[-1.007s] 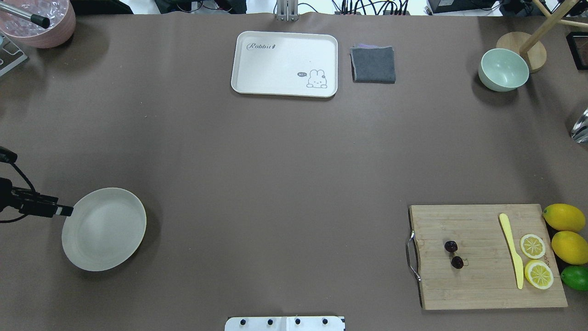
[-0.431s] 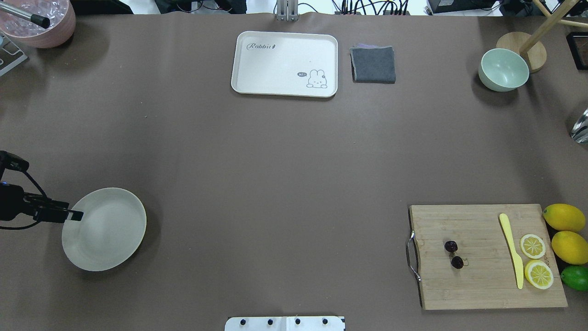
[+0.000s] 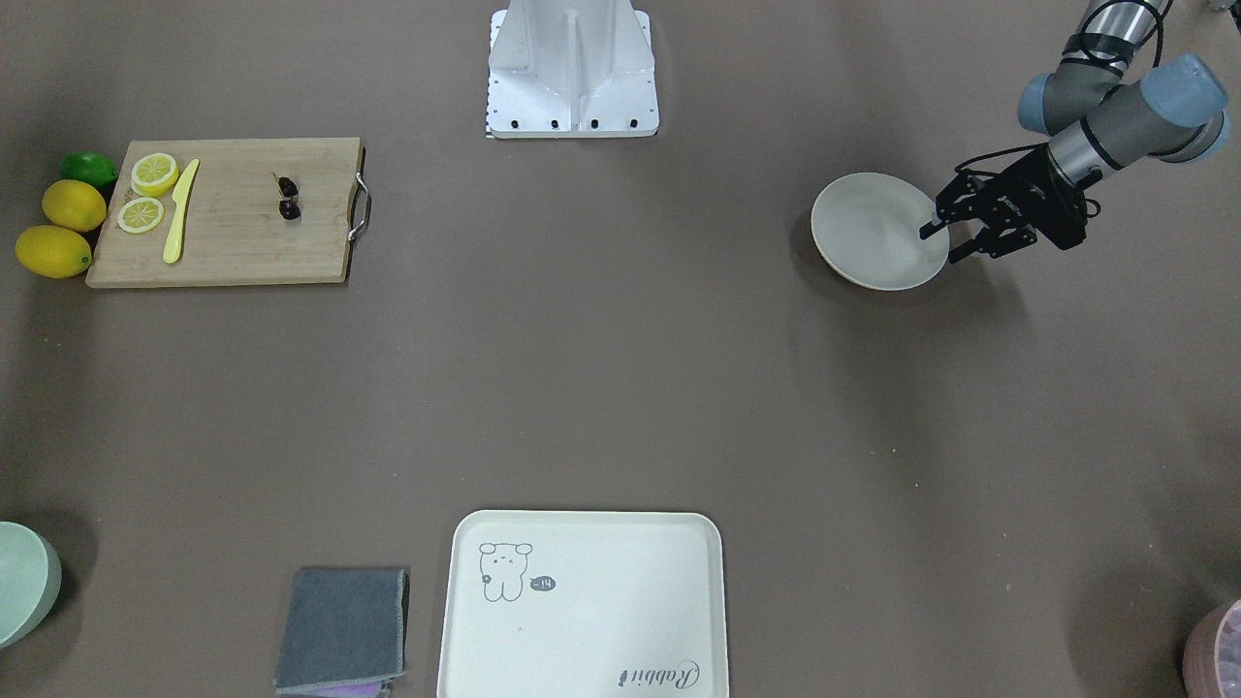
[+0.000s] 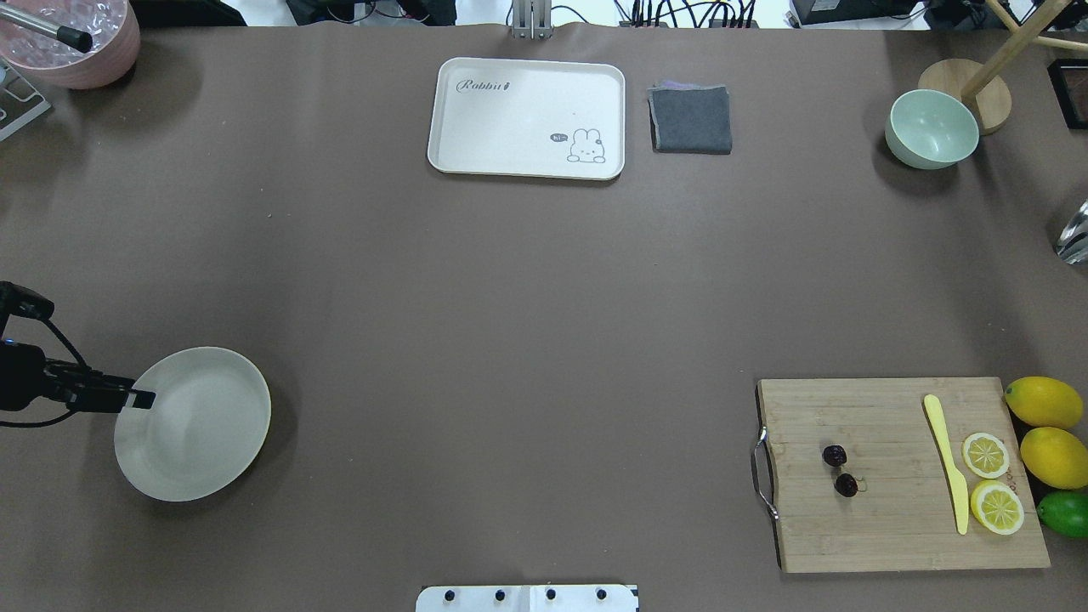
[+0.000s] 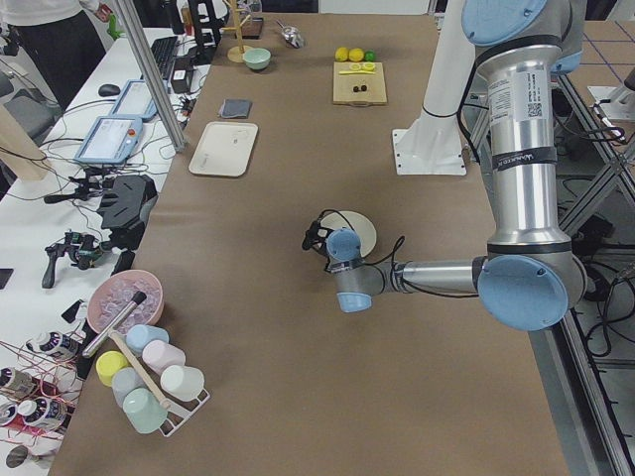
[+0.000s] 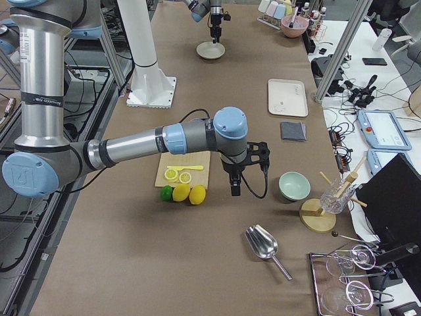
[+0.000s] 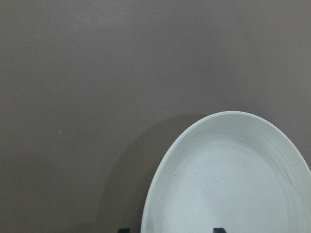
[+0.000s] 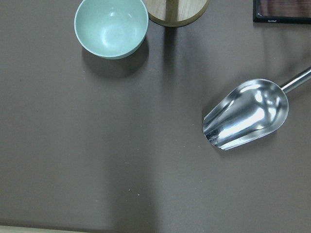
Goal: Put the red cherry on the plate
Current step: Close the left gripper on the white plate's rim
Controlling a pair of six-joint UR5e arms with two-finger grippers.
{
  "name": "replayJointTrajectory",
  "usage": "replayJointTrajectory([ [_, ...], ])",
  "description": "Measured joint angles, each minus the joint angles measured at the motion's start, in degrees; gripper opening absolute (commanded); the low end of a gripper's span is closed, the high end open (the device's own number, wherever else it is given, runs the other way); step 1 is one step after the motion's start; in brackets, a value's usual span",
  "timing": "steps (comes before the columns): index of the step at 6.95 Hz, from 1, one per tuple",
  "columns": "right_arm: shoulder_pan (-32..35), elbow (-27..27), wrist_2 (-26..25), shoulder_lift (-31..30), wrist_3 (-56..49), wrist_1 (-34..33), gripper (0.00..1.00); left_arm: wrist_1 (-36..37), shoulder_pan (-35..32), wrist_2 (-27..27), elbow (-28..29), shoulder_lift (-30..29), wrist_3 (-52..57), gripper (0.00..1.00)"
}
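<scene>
The red cherry [image 4: 840,470], a small dark pair, lies on the wooden cutting board [image 4: 884,518] at the near right; it also shows in the front view as the cherry [image 3: 288,197]. The off-white plate [image 4: 194,423] sits at the near left. My left gripper [image 3: 942,244] is open, its fingers straddling the plate's outer rim [image 3: 933,254]. In the left wrist view the plate [image 7: 233,179] fills the lower right. My right gripper [image 6: 235,189] hangs beyond the board's end near the lemons, far from the cherry; it is open.
On the board lie a yellow knife [image 4: 948,472] and two lemon slices [image 4: 986,455]; whole lemons [image 4: 1044,402] and a lime [image 4: 1064,512] sit beside it. At the far side are a cream tray [image 4: 527,117], a grey cloth [image 4: 690,119], a green bowl [image 4: 932,129] and a metal scoop [image 8: 245,114].
My left gripper has moved a little to the right, so its tip now sits over the plate's left rim. The cherry and the plate have not moved.
</scene>
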Motion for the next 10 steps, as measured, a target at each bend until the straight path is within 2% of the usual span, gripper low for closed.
replayJointTrajectory([
  [1,0.02,0.06,0.06,-0.05,0.0,0.0,0.99,-0.36,0.04,0.42,0.16,0.33,0.08,0.02],
  [6,0.17,0.19,0.25,-0.05,0.04,0.0,0.99,-4.16,3.06,6.09,1.58,2.22,0.45,0.0],
  [8,0.18,0.22,0.28,-0.04,0.04,0.0,0.99,-3.65,2.89,2.94,0.24,1.67,-1.23,0.0],
  [10,0.18,0.34,0.28,-0.08,0.04,0.0,0.99,-1.08,-0.61,-4.64,-3.04,0.59,-6.1,0.0],
])
